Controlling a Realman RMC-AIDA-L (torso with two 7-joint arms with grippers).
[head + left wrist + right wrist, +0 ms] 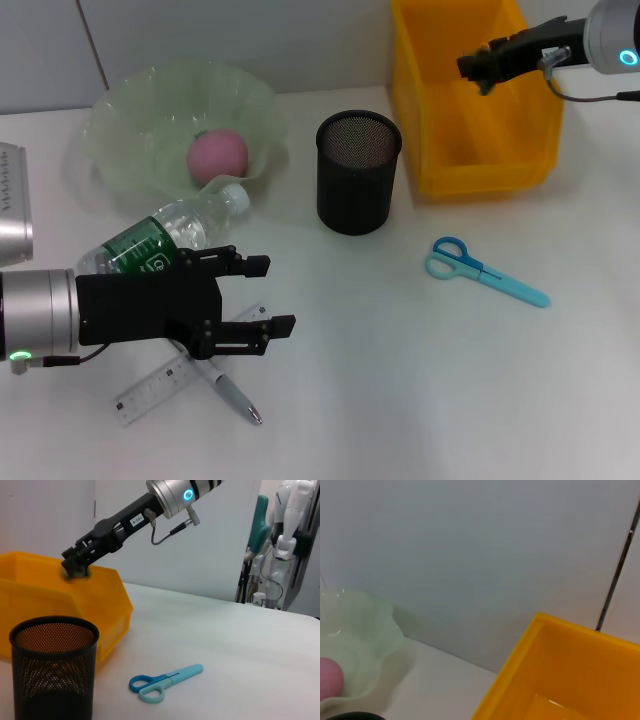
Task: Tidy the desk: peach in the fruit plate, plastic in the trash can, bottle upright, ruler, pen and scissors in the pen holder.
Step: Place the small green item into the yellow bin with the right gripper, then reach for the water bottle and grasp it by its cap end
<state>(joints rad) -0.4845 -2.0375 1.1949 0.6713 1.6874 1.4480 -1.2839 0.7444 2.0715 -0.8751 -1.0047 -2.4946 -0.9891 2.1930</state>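
Peach already in fruit plate. R gripper over trash can, can't tell its grip; plastic not visible. L gripper open, empty. Bottle lies just behind it, ruler + pen under it. Scissors well off toward R arm, pen holder empty. Left: bottle upright, 3 items.

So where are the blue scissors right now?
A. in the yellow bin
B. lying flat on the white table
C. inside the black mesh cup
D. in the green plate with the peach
B: the blue scissors lie flat on the white table, out in the open beside the black mesh pen holder, not in it.
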